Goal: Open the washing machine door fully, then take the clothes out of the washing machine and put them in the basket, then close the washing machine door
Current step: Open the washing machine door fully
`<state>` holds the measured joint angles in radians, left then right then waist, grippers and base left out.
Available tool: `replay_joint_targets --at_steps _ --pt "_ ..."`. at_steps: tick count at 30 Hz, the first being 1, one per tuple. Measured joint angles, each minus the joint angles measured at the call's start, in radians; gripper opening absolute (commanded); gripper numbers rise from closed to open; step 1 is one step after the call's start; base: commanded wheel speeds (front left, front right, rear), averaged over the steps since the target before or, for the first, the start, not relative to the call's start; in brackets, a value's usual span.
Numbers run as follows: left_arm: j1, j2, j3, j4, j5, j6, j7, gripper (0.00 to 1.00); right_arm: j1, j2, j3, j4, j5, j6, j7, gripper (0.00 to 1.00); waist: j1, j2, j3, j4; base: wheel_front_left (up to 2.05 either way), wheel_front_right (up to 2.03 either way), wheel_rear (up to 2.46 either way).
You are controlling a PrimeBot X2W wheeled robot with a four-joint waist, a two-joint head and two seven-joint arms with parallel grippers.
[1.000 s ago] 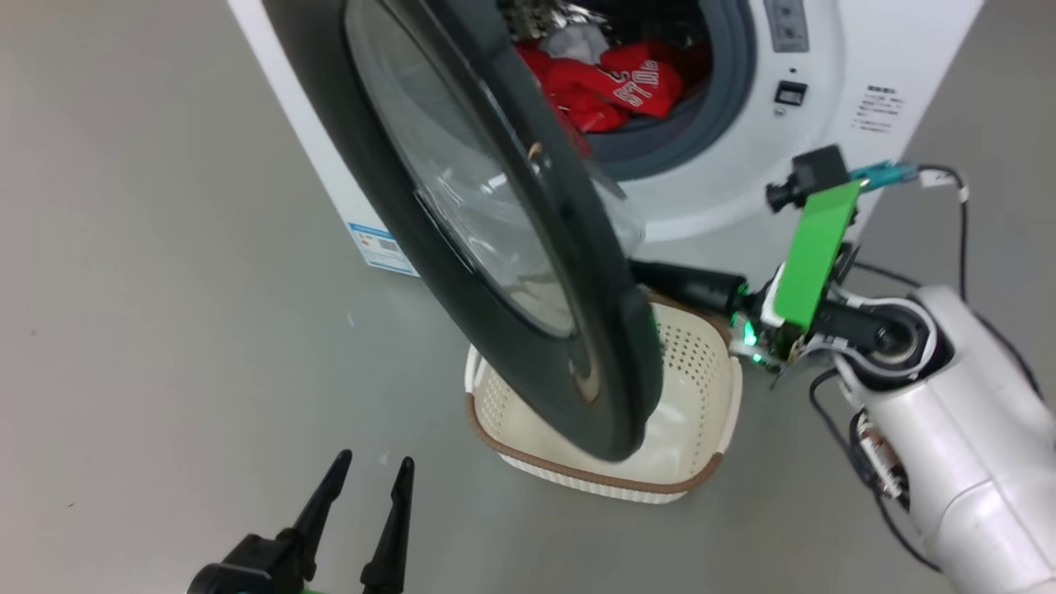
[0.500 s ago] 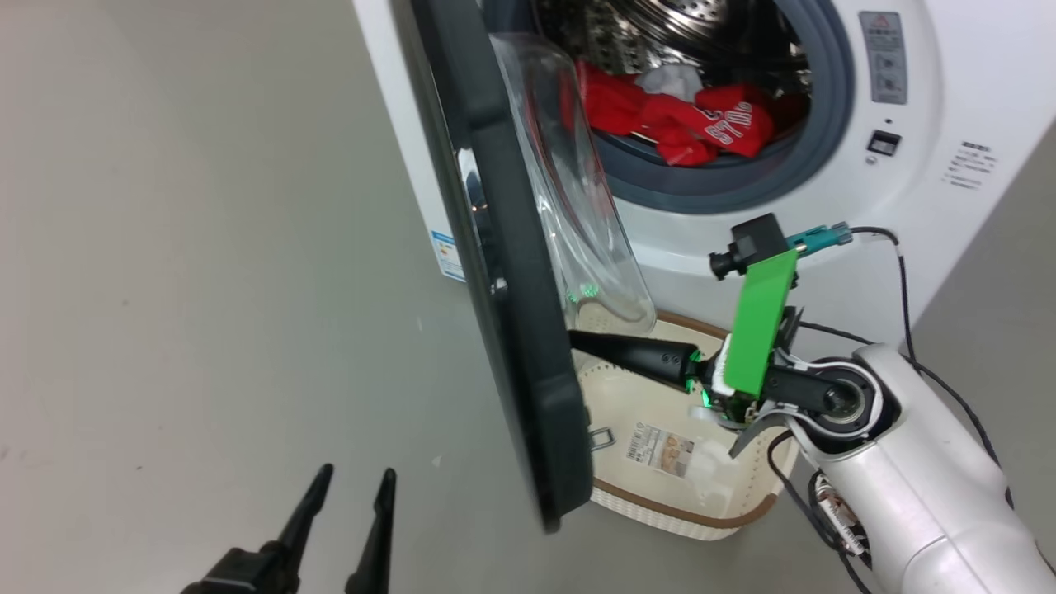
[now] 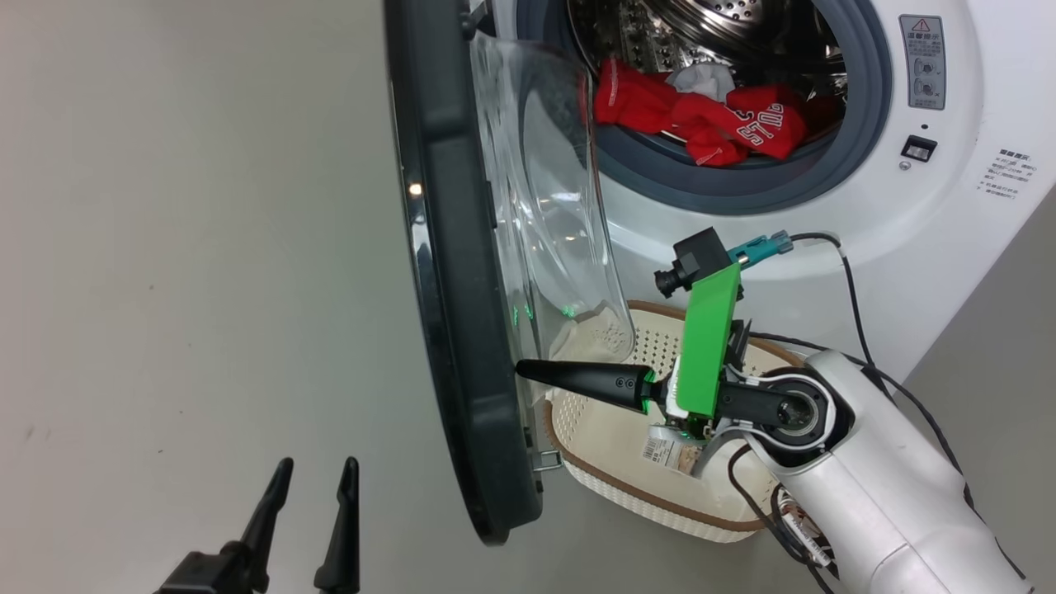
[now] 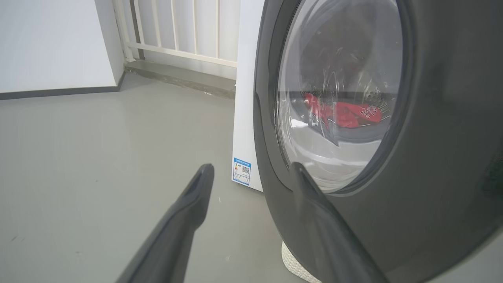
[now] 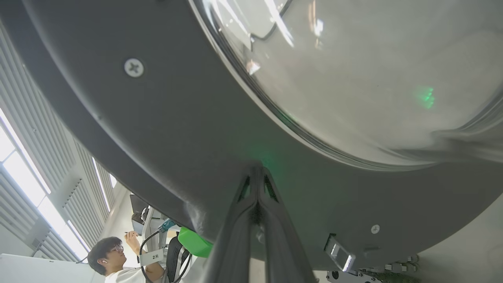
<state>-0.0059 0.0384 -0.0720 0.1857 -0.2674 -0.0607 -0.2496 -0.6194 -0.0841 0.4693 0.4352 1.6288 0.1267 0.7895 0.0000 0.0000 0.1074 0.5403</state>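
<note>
The left gripper (image 3: 318, 464) is held wide open, empty, left of the washing machine door (image 3: 462, 330). Its inner rim is touched by the closed, empty right gripper (image 3: 528, 370); a steady outward push is advised, above the basket (image 3: 643, 505). Red clothes (image 3: 709, 115) are seen in the drum (image 3: 660, 33).

1. A flat bright-green plate (image 3: 709, 338) is the wrist's marker.
2. Above the plate: a small black camera (image 3: 689, 262), a teal plug (image 3: 763, 245) and a black cable (image 3: 850, 289).
3. Behind the plate: a white-ringed black joint (image 3: 792, 410) and a glossy white forearm (image 3: 874, 503).
4. Ahead of the plate: the right gripper (image 3: 528, 371), dark and tapered, green-lit at its base.
5. Well apart from the plate: the left gripper (image 3: 319, 466), black and pointed.
</note>
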Motion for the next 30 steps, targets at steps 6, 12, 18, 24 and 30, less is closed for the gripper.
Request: replay_joint_targets --at_steps 6,12,18,24,30 --pt "0.006 0.0 0.001 -0.002 -0.006 0.003 0.0 1.0 0.0 0.002 0.024 0.001 0.008 0.0 -0.016 0.0 0.0 0.0 -0.003 -0.001 0.0 0.0 0.0" --pt "0.006 0.0 -0.004 0.0 -0.006 0.003 0.0 1.0 0.001 0.006 0.023 0.002 0.007 0.0 -0.049 1.0 0.0 0.0 -0.008 -0.005 0.0 0.0 0.0" --pt "0.005 0.0 -0.01 0.021 -0.005 -0.003 0.0 1.0 0.025 -0.002 0.004 -0.005 -0.033 0.0 -0.105 1.0 0.0 0.0 -0.02 -0.012 0.0 0.0 0.0" --pt "0.0 0.0 -0.011 0.047 0.003 -0.019 0.0 1.0 0.105 -0.036 -0.016 -0.032 -0.078 0.0 -0.189 1.0 0.0 0.0 -0.041 -0.02 0.0 0.0 0.0" --pt "0.0 0.0 0.0 0.061 0.013 -0.021 0.0 1.0 0.184 -0.062 -0.028 -0.015 -0.095 0.0 -0.263 1.0 0.0 0.0 -0.058 -0.037 0.0 0.0 0.0"
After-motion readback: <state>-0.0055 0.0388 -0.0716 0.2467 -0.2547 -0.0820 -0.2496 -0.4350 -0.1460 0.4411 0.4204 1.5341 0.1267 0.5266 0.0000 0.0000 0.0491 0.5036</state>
